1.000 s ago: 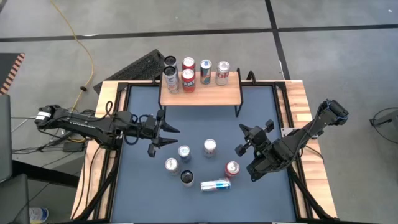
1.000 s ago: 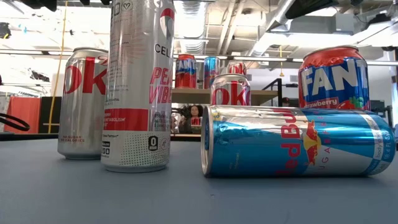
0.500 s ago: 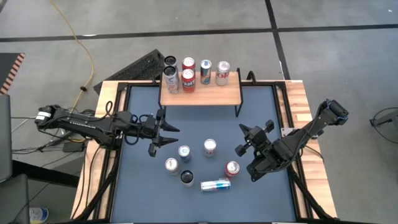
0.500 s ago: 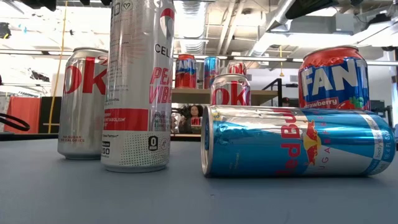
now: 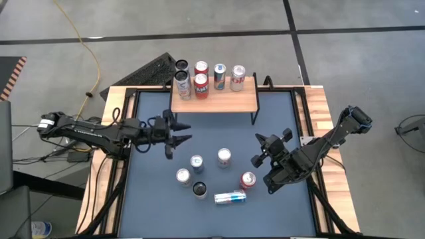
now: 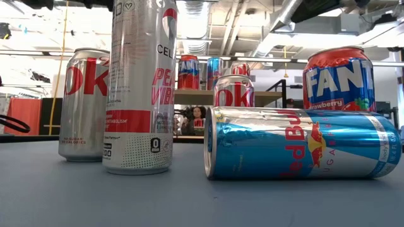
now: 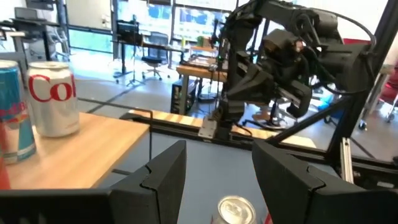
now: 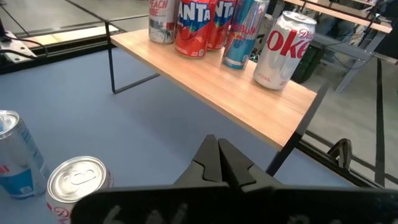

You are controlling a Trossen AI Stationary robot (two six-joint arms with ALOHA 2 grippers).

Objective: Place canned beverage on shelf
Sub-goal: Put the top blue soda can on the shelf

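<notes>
The shelf (image 5: 214,99), a light-wood top on thin black legs, stands at the table's far side with several cans (image 5: 201,83) upright on it. Several more cans stand on the blue mat, among them a silver-topped one (image 5: 224,157) and a blue one (image 5: 197,162). A blue Red Bull can (image 6: 303,142) lies on its side near the front. My left gripper (image 5: 184,133) hovers open left of these cans, level, holding nothing. My right gripper (image 5: 262,151) hangs shut to their right, pointing toward the shelf (image 8: 249,93).
A black frame and wooden rim (image 5: 319,106) border the mat. Bare mat lies between the shelf's legs and the standing cans. In the left wrist view a can top (image 7: 233,208) shows below the open fingers, and the right arm (image 7: 280,50) shows beyond.
My left gripper has swung its fingers toward the table's far edge and the shelf, staying in place and open. The cans and my right arm have kept still.
</notes>
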